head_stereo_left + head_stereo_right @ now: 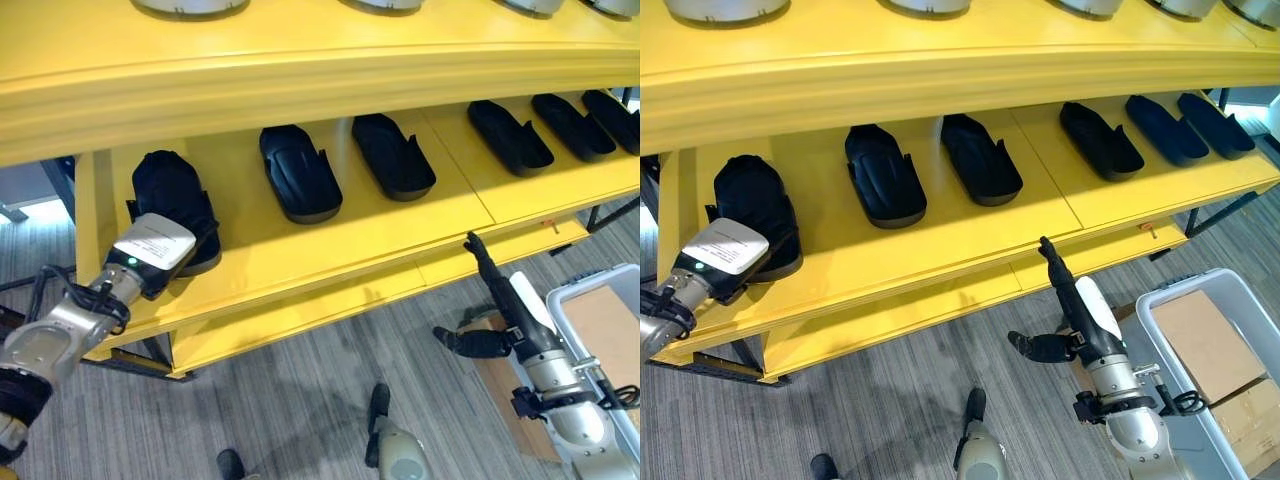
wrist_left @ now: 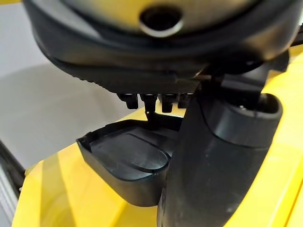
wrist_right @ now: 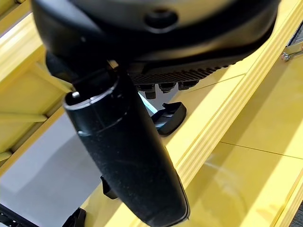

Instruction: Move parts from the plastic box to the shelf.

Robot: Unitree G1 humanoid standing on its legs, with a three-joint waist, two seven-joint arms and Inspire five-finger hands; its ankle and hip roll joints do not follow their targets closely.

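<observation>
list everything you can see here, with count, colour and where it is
black parts: six, black, in a row on the yellow shelf's middle level; the leftmost one sits under the left hand
shelf: one, yellow, across the scene, with an upper level and a lower ledge
grey rounded things: several, pale grey, on the shelf's upper level, cut off by the view's edge
plastic box: one, pale grey, on the floor at lower right
cardboard pieces: brown, inside the plastic box
floor: grey striped carpet, under the shelf
left hand: one, mostly white, at the leftmost part; fingers hidden
right hand: one, dark, fingers straight, pointing at the shelf's front edge, holding nothing
</observation>
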